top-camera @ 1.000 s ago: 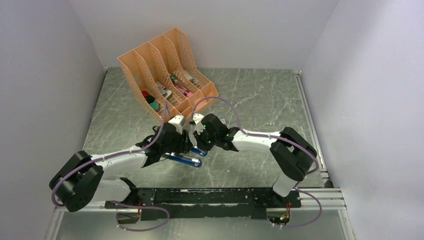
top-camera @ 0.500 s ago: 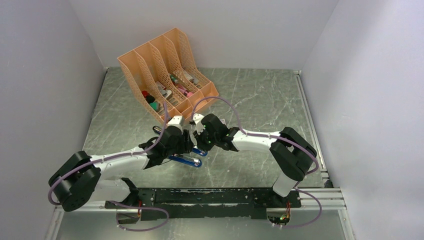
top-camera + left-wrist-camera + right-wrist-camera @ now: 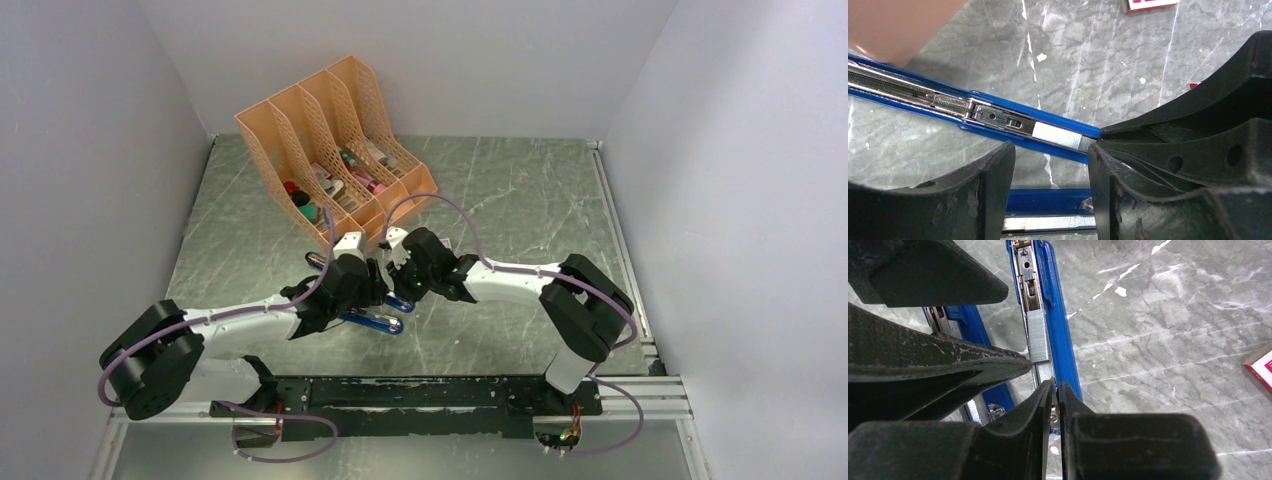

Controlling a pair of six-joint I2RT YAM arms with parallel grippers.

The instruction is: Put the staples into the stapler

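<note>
Organizer (image 3: 300,130) beyond stapler (image 3: 375,322); left hand (image 3: 1050,147) apart, right hand (image 3: 1055,390) together at staples (image 3: 1039,335).

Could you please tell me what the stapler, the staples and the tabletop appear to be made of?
The stapler: glossy blue painted metal, probably, with a shiny steel channel. The staples: bright silvery metal, finely ribbed. The tabletop: grey marble-look surface with white veins, possibly laminate.

The stapler (image 3: 978,112) is blue with a shiny steel channel, the staples (image 3: 1055,136) silvery-grey. The table (image 3: 1088,65) is grey, veined white like marble; the rack (image 3: 300,140) is peach latticework, the box (image 3: 1150,4) white and red.
</note>
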